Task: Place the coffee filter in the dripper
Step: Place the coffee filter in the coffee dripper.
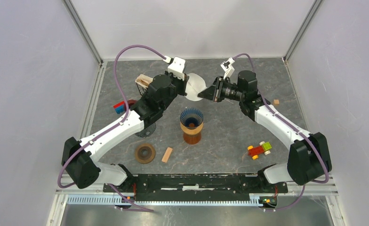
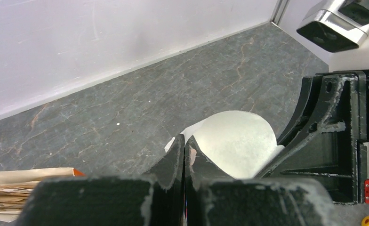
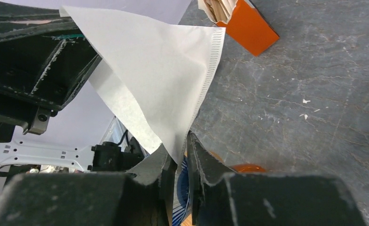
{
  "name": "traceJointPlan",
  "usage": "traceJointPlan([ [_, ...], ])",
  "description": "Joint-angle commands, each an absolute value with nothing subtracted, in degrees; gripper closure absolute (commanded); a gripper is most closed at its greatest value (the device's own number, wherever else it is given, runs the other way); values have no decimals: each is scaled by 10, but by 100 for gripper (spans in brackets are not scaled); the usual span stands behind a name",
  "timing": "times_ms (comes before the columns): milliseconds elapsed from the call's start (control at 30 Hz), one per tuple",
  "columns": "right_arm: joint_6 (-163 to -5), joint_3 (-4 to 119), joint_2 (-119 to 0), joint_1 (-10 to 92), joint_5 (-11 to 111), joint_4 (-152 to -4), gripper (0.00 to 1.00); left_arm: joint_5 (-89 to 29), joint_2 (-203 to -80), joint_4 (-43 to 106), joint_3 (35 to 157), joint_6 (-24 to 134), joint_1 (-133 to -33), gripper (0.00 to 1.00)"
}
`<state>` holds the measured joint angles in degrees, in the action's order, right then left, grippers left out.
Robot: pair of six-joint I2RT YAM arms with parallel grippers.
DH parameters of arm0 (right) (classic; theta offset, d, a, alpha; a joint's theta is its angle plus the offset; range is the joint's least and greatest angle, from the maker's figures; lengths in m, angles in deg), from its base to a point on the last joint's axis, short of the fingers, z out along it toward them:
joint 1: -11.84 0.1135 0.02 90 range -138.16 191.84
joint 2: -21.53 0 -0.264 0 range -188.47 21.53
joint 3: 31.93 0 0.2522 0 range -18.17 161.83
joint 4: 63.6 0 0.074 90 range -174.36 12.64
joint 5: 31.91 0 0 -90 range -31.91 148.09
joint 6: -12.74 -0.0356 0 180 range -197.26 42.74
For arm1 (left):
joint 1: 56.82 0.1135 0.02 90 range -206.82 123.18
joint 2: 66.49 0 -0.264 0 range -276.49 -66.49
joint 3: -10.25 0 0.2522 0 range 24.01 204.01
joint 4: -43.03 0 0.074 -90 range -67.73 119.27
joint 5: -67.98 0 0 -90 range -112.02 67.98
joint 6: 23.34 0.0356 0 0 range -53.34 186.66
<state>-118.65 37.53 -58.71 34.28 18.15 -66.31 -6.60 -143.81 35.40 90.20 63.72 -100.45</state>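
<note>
A white paper coffee filter (image 1: pixel 195 86) hangs in the air between both grippers, behind the dripper. My left gripper (image 1: pixel 186 92) is shut on its left edge; in the left wrist view the jaws (image 2: pixel 185 139) pinch the filter (image 2: pixel 239 141). My right gripper (image 1: pixel 204 95) is closing on its pointed end; in the right wrist view the filter (image 3: pixel 159 70) fans out upward from the gripper (image 3: pixel 182 144). The dripper (image 1: pixel 191 117), blue and ribbed, sits on an orange-brown stand (image 1: pixel 191 137) at the table's middle, in front of and below the filter.
An orange holder of spare filters (image 1: pixel 142 84) stands back left, also in the right wrist view (image 3: pixel 246 26). A red and blue block (image 1: pixel 120 107), black mesh cup (image 1: pixel 144 130), brown ring (image 1: pixel 145 153), wooden block (image 1: pixel 167 154), toy car (image 1: pixel 259 149) and small wooden piece (image 1: pixel 276 101) lie around.
</note>
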Motion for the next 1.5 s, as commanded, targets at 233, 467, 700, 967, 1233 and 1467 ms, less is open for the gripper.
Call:
traceJointPlan([
  [233, -1098, 441, -574, 341, 237, -748, 98, -94, -1424, 378, 900, 660, -1009, 98],
  [467, -1074, 457, -569, 341, 250, -767, 90, -95, -1425, 378, 898, 659, -1010, 98],
  [700, -1066, 462, -567, 341, 260, -773, 62, -96, -1431, 378, 898, 648, -1015, 98],
  [967, -1058, 465, -565, 341, 275, -790, 64, -100, -1430, 375, 898, 640, -1015, 98],
  [1233, -1067, 469, -567, 340, 267, -785, 89, -105, -1436, 378, 896, 642, -1016, 98],
  [1467, -1040, 498, -568, 342, 296, -820, 100, -127, -1439, 388, 875, 659, -1022, 98],
])
